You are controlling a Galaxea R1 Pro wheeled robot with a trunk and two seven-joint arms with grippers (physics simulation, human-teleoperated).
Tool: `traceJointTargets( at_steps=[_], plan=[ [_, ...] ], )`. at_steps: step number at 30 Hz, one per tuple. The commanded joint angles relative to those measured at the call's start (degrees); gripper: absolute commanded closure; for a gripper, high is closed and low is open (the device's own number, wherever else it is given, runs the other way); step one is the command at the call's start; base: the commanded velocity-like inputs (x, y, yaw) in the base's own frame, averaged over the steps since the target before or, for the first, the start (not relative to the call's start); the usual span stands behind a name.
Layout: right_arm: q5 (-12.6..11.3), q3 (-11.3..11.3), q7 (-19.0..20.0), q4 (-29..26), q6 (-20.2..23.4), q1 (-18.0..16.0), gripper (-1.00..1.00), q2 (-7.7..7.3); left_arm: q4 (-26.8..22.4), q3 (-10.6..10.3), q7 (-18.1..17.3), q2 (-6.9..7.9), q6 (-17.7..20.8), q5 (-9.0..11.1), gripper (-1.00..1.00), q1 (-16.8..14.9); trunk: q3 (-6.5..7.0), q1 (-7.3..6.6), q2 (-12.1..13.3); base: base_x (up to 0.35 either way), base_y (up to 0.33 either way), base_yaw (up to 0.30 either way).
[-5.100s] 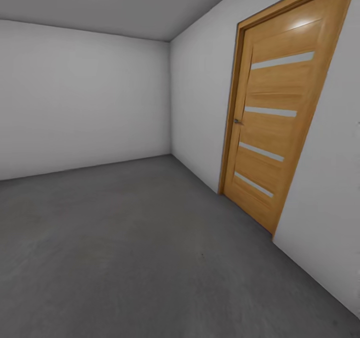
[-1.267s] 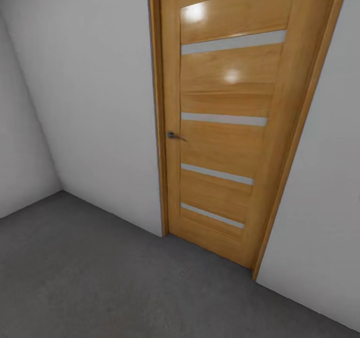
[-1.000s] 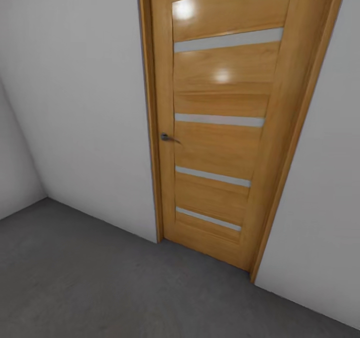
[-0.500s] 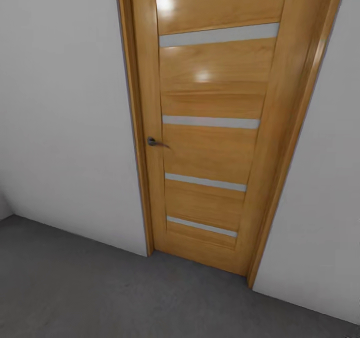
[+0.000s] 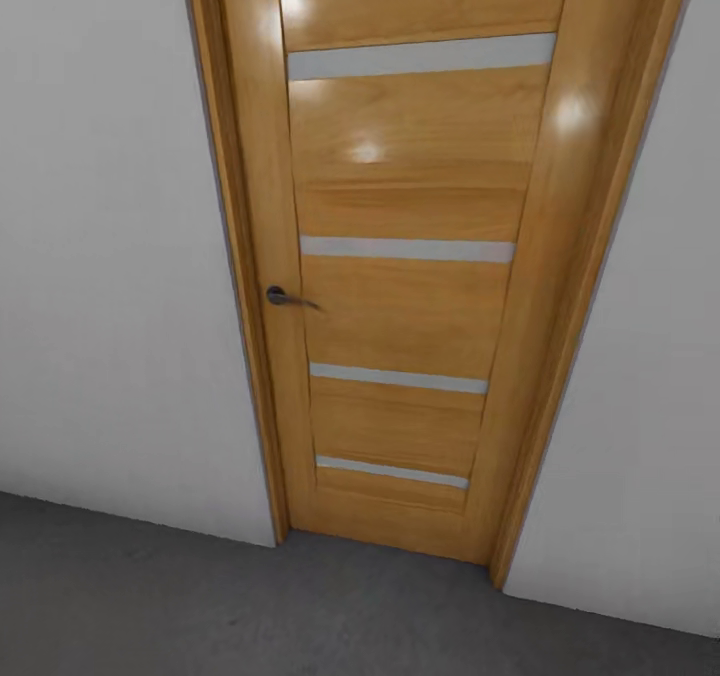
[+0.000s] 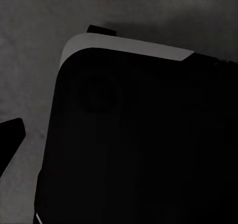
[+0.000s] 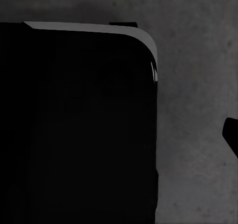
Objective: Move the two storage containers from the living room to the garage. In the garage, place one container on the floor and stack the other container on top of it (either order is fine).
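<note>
Head view faced a closed wooden door (image 5: 400,256) in frame centre, with four pale horizontal strips across it and ceiling-light glare on the upper panels. Dark lever handle (image 5: 285,298) sat at the door's left edge, mid-height. White wall (image 5: 100,256) ran on both sides. Dark grey concrete floor (image 5: 200,616) of the garage crossed the frame bottom.

Both wrist views looked down at the same mottled floor, mostly blocked by a black rounded robot body panel (image 6: 139,144). Whether either end effector was wide or narrow: cannot tell. No container was in frame.
</note>
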Motion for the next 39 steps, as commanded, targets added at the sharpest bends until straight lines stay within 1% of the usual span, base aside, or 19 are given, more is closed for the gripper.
traceJointTargets(
  at_steps=[1,20,25,39],
  plan=[
    [-0.1,0.0,0.0,0.1,-0.3,0.0,-1.0,0.0,0.0,0.2,-0.1,-0.02,-0.1,0.3,-1.0,0.0,-0.04,0.03,0.0,0.283,0.243,-0.243],
    [-0.1,0.0,0.0,0.1,-0.3,0.0,-1.0,0.0,0.0,0.3,-0.1,-0.02,-0.3,0.3,-1.0,0.0,-0.04,0.03,0.0,0.25,0.265,-0.24],
    [-0.1,0.0,0.0,0.1,-0.3,0.0,-1.0,-0.02,0.0,0.3,-0.1,-0.08,-0.4,0.3,-1.0,0.0,-0.04,0.03,0.0,0.089,0.114,-0.075],
    [0.2,0.1,0.2,0.1,-0.3,0.0,-1.0,-0.09,0.0,0.3,0.0,-0.02,-0.5,0.3,-1.0,0.0,-0.04,0.03,0.0,0.004,0.006,-0.004]
  ],
)
